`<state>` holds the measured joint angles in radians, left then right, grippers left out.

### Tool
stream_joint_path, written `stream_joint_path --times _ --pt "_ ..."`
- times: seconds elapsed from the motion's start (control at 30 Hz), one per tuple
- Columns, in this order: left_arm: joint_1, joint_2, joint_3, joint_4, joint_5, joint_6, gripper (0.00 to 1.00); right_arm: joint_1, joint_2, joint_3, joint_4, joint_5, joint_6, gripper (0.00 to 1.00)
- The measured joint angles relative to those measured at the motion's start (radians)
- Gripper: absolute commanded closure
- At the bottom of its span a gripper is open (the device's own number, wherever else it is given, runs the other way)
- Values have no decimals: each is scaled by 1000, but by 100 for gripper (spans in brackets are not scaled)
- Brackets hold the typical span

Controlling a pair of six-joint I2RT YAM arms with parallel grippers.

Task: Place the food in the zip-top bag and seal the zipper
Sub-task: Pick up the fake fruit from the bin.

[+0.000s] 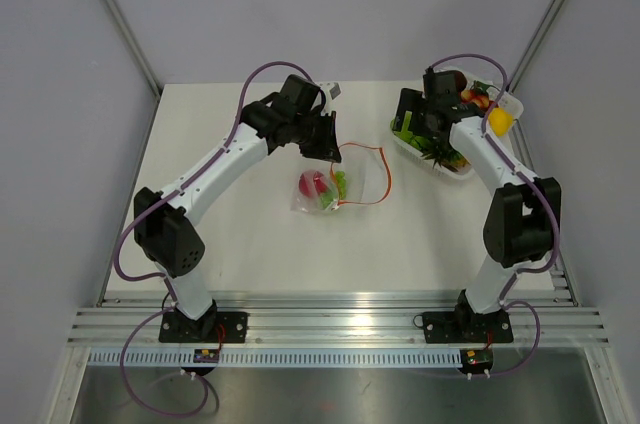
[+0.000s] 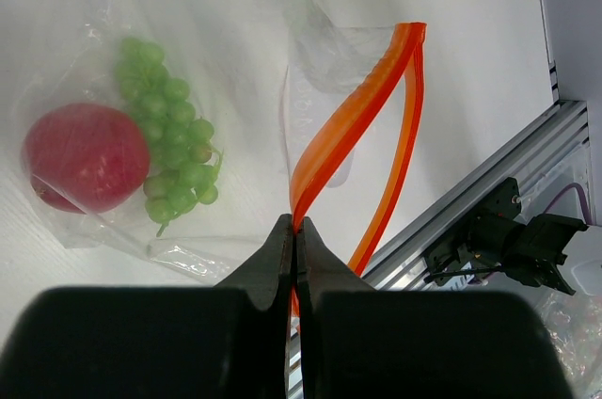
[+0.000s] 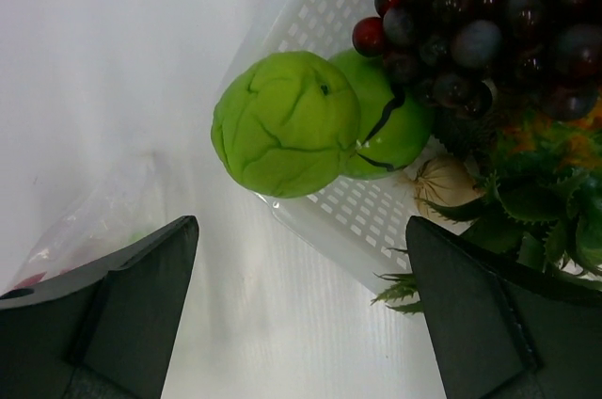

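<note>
1. Jaws of the left gripper (image 2: 296, 230) are pressed together on one lip of the thin orange-red plastic zipper strip (image 2: 350, 121). This holds that lip off the other, so the mouth gapes in a wide loop.
2. The strip edges the clear crinkly plastic zip-top bag (image 2: 235, 13). The bag lies near the middle of the white table (image 1: 250, 254), just on the near side of the left gripper, with its mouth turned right.
3. Inside the bag, towards its closed left end, a glossy red round fruit (image 2: 85, 156) touches a bunch of small green grapes (image 2: 174, 150).
4. The right gripper (image 3: 301, 230), fingers spread wide and holding nothing, hovers at the left rim of the white perforated plastic basket (image 3: 310, 4) at the far right of the table.
5. In the basket, a wrinkled light-green ball (image 3: 282, 121) sits against that rim. A cluster of dark purple grapes (image 3: 451, 23) and other pieces lie beyond it.
6. Judged from this, loading is partly done: one arm props the mouth while the other goes for another piece.
7. The next move calls for centring the spread fingers on one piece, likely the green ball, and closing. The piece must then be carried left and released squarely into the wide opening. Sealing is not yet due.
</note>
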<state>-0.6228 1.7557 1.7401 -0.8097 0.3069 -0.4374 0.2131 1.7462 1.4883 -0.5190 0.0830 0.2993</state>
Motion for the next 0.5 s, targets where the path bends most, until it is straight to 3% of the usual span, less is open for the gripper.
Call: stream_joint_path --times 0.5 --pt "1 0 0 -1 2 1 100 -13 172 144 1 -23 -8 1"
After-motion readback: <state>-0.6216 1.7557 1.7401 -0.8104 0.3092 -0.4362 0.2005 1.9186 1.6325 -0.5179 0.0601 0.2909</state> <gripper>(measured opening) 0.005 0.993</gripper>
